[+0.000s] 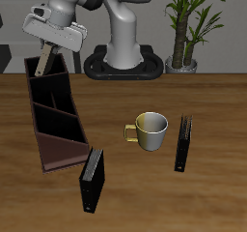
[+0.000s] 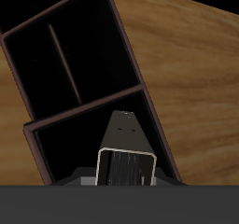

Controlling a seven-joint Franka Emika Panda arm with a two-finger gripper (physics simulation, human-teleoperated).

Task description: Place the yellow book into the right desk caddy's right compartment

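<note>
My gripper (image 1: 50,48) is shut on the yellow book (image 1: 44,62), a thin greyish-tan book that hangs downward, slightly tilted. It is over the far back end of the right desk caddy (image 1: 60,130), a long maroon-brown box with black inner walls. The book's lower end is at about rim height of the right compartment (image 1: 48,84), the end cell farthest from the sloping brown face (image 1: 64,155). In the wrist view the book (image 2: 124,148) shows edge-on, pointing down into that black-walled end cell (image 2: 70,148). The other cells (image 2: 89,50) lie beyond the divider.
A cream mug (image 1: 151,130) stands mid-table. One black book (image 1: 183,142) stands beside the mug, another black book (image 1: 92,179) near the front edge by the caddy's sloping end. The robot base (image 1: 123,60) and a potted plant (image 1: 183,43) are at the back.
</note>
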